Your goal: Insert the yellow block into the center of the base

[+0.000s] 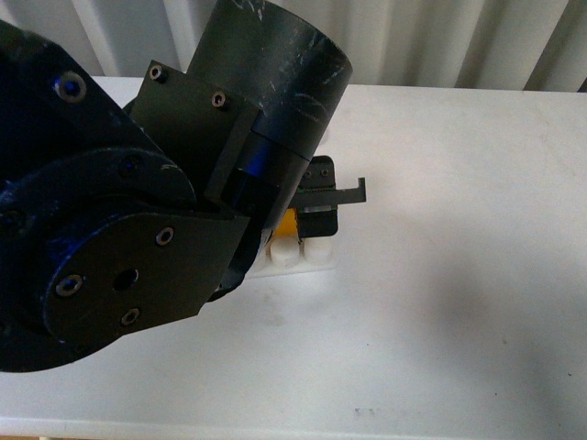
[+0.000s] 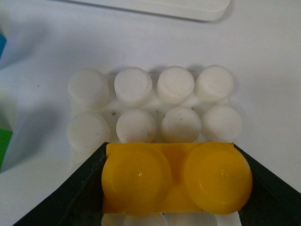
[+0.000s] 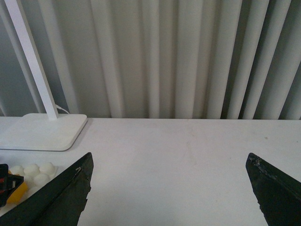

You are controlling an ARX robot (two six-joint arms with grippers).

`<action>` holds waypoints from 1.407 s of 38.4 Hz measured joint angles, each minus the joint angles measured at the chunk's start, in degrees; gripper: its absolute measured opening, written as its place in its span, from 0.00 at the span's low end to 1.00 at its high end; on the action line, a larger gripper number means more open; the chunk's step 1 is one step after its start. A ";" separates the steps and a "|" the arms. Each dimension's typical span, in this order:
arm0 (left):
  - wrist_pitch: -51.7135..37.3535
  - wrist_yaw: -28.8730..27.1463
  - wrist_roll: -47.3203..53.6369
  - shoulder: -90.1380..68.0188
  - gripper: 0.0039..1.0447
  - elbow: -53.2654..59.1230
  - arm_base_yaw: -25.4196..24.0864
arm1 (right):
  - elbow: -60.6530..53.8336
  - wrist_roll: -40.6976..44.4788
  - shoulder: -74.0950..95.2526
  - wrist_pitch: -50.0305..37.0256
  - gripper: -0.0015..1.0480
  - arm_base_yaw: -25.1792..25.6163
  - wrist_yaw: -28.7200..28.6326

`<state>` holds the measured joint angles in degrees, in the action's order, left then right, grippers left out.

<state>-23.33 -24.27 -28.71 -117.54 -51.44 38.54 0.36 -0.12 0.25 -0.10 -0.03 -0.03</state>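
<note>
base (image 1: 307, 254): mostly hidden behind the left arm (image 1: 138, 211) in the front view; only a few studs show.
yellow block (image 1: 288, 223): a small sliver visible there.
left hand (image 2: 176, 181): cut off by the wrist picture's edge.
lamp foot (image 3: 40, 132): cropped at the picture's side.

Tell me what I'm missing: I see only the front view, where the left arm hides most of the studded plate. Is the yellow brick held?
Observer: Yes. In the left wrist view the left tool is shut on the yellow block, one finger against each end.
Operator: Which studs stay uncovered?
Observer: Two full rows of four on the base, beyond the block.
Operator: And the right arm?
Observer: The right tool is open and empty, over bare table, with the lamp foot off to one side.
</note>
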 joint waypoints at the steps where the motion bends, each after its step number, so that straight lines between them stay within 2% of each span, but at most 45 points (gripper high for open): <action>1: -0.02 0.24 0.07 -0.31 0.62 0.20 -0.02 | 0.00 0.00 0.00 0.00 0.91 0.00 0.00; 54: -0.02 0.48 3.17 -0.98 0.62 0.04 -0.68 | 0.00 0.00 0.00 0.00 0.91 0.00 0.00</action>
<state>-23.35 -23.79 -25.54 -118.52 -51.40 37.87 0.36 -0.12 0.25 -0.10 -0.03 -0.03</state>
